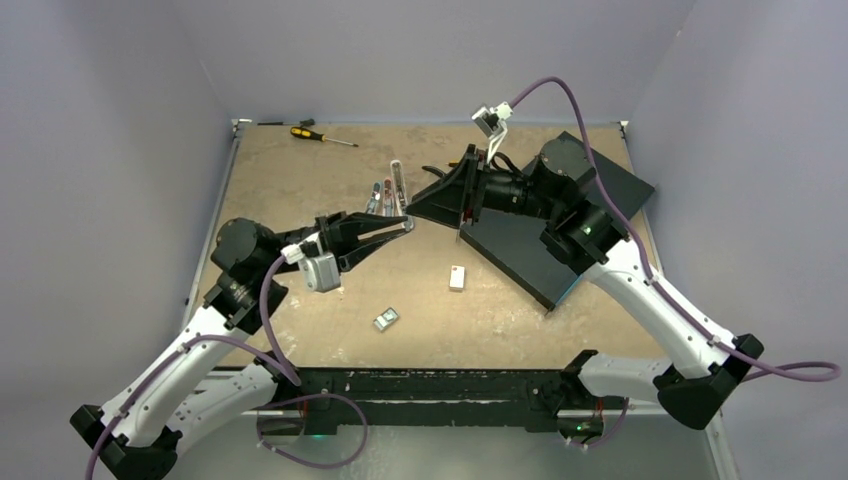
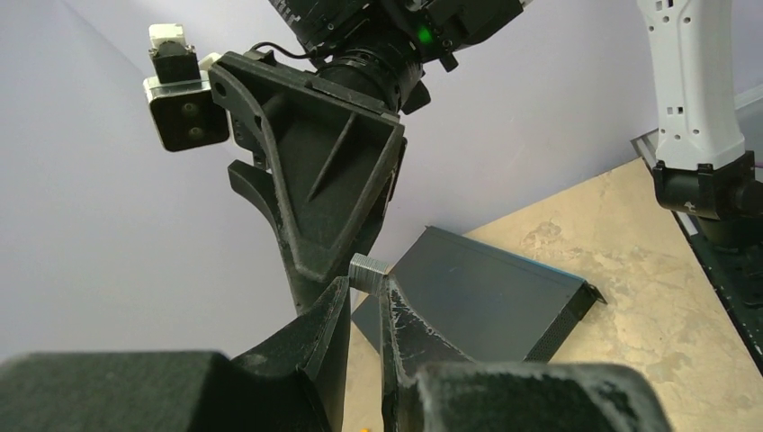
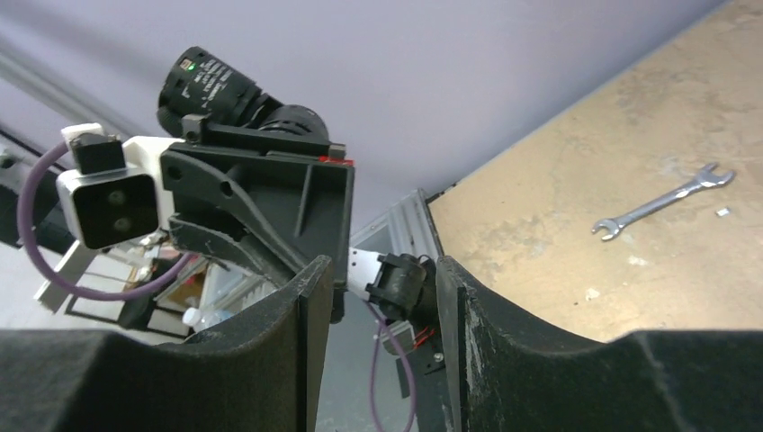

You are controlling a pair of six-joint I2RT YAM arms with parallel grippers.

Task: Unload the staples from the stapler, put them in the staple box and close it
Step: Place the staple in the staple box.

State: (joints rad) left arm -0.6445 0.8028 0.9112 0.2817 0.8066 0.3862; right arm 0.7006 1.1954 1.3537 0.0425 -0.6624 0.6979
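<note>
My left gripper is shut on a small ribbed silvery block of staples, pinched at the very fingertips and held up in the air. In the top view its tips sit just below the tips of my right gripper, almost touching. My right gripper is open and empty, and it faces the left gripper. The stapler, a long silvery and dark thing, lies on the table behind both grippers, with small parts beside it.
A black flat box lies at the right under my right arm. A white block and a small silvery piece lie near the front. A screwdriver lies at the back left. A wrench shows in the right wrist view.
</note>
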